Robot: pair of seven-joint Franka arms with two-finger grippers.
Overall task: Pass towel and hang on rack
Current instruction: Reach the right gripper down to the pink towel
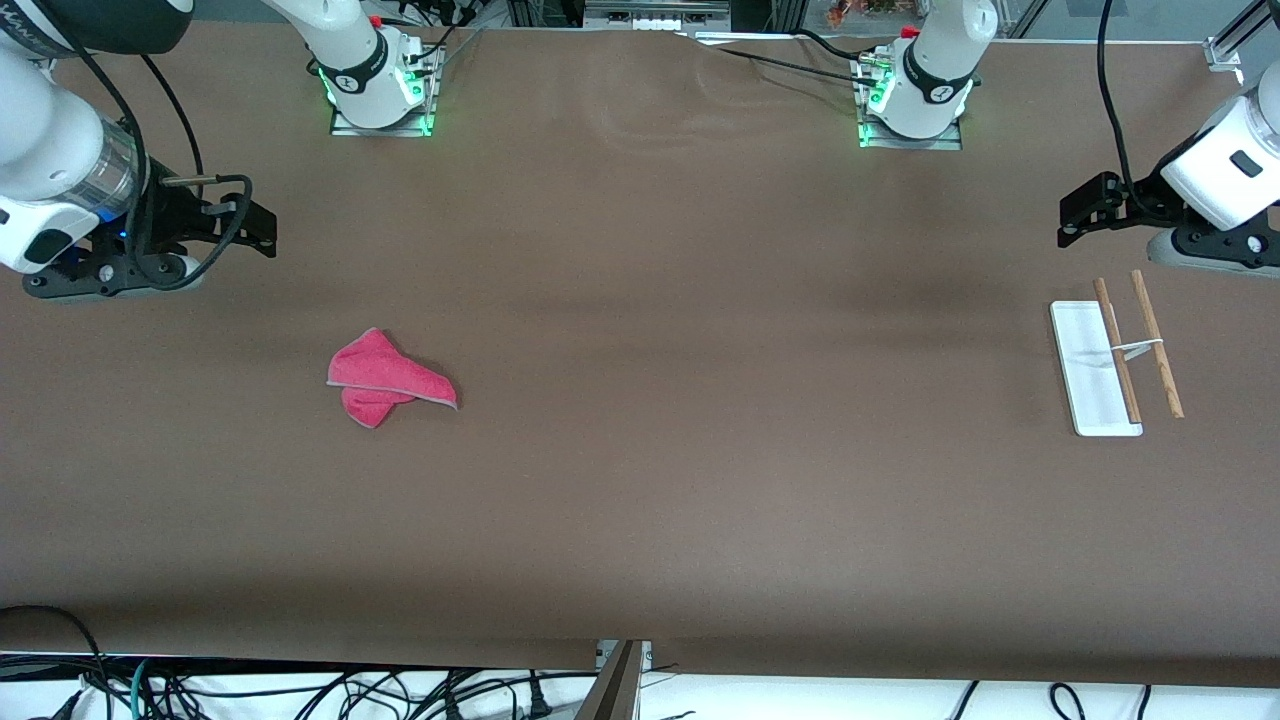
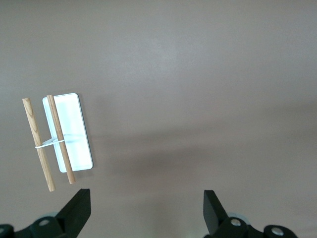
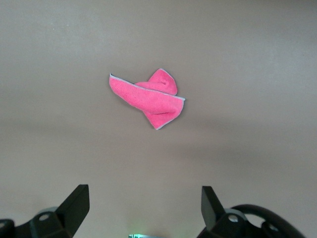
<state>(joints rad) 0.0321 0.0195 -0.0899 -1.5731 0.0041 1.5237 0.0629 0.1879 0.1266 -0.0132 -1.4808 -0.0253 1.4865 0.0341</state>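
Towel (image 1: 389,380) first: you have it lying crumpled and folded over itself on the brown worktop (image 1: 640,480), toward the right arm's end, its long axis slanting so the pointed corner aims toward the front camera and the middle of the worktop; the grey stitched edge shows along the upper fold. Your rack (image 1: 1115,357) sits at the left arm's end, white base flat, both wooden rods running nearer-to-farther from the front camera, joined by the white crosspiece. You cannot make out how the rods are raised off the base. Your right gripper (image 1: 240,215) hangs over bare worktop near its end, fingers (image 3: 74,201) spread wide and empty; your left gripper (image 1: 1085,215) hangs over the worktop just beside the rack, fingers (image 2: 214,208) likewise parted, holding nothing. Bare worktop lies between towel and rack.
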